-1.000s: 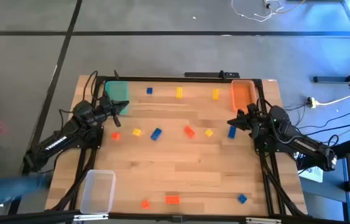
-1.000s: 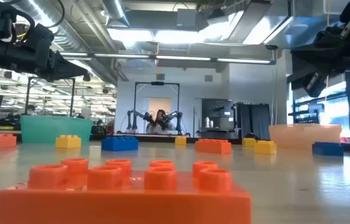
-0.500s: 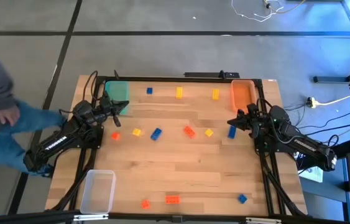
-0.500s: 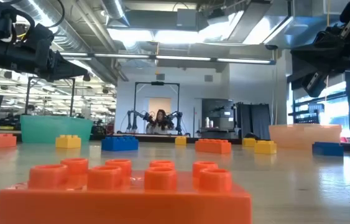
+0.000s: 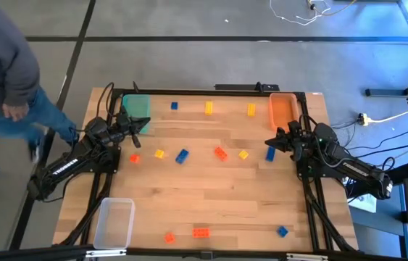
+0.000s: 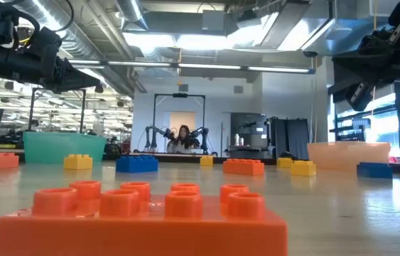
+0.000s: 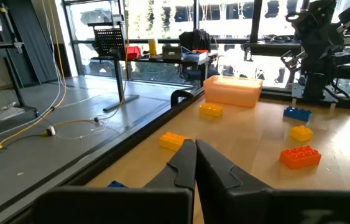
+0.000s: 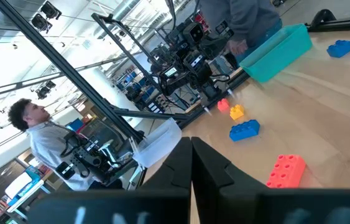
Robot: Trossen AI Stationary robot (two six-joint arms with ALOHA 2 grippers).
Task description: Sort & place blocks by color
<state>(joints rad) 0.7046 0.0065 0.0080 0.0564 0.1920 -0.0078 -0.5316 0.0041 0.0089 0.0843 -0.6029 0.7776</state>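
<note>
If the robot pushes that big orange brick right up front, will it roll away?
Probably not. The orange brick has flat sides and lies flat on the table, so it would likely slide, not roll. It looks like hard plastic, so probably stiff and light. Its smooth sides might be a bit slippery.

- High view looks straight down on my whole table (image 5: 211, 181).
- Low view sits level at tabletop, close behind a red-orange block (image 6: 143, 217).
- My wrist views face each other across it.

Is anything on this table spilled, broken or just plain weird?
Nothing looks damaged. The blocks, like a blue one and a red-orange one, lie scattered loose over the table, none in the green tray, orange tray or clear tray.
</note>
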